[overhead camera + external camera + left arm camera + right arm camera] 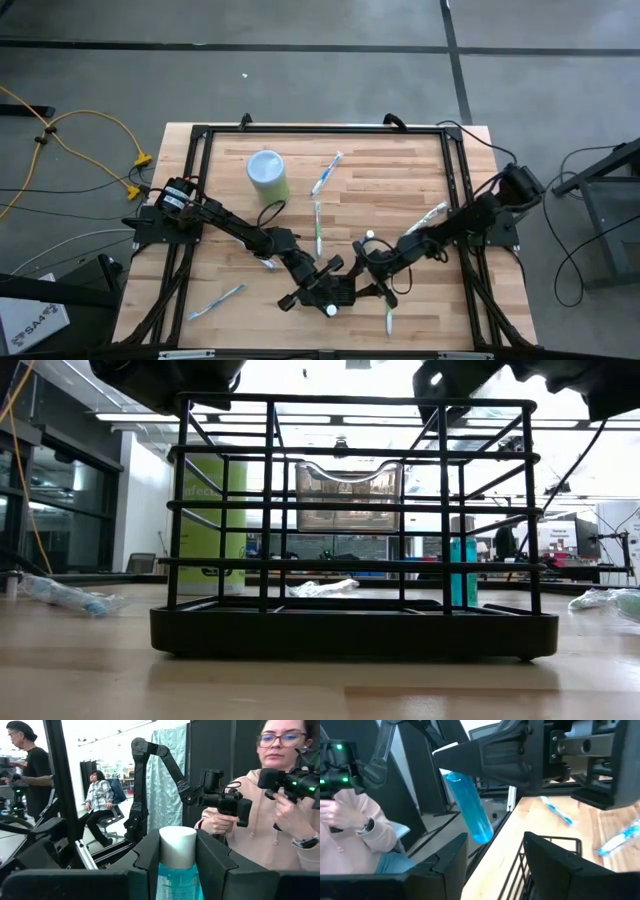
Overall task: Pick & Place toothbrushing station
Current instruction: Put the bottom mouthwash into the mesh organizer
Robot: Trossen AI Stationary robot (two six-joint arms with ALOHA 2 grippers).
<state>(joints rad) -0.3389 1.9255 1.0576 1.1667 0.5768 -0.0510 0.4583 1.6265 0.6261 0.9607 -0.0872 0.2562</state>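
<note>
Gripping a blue bottle (176, 865) w/ white cap, my left end effector (318, 285) is clamped on it, lower centre of the high view. Toothbrushing station (353, 530), a black wire rack, sits on the table (400, 175) directly under both arms. Right end effector (372, 272) hangs beside it, fingers apart.

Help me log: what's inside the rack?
Low view: rack floor looks bare; a translucent shape up high may be behind it. From above, left gripper and right gripper mostly hide it.

A robotics lab. A wooden worktop (400, 180) stands on concrete floor (300, 80); beyond it, a person (270, 820) holds the leader arms' handles near desks.
</note>
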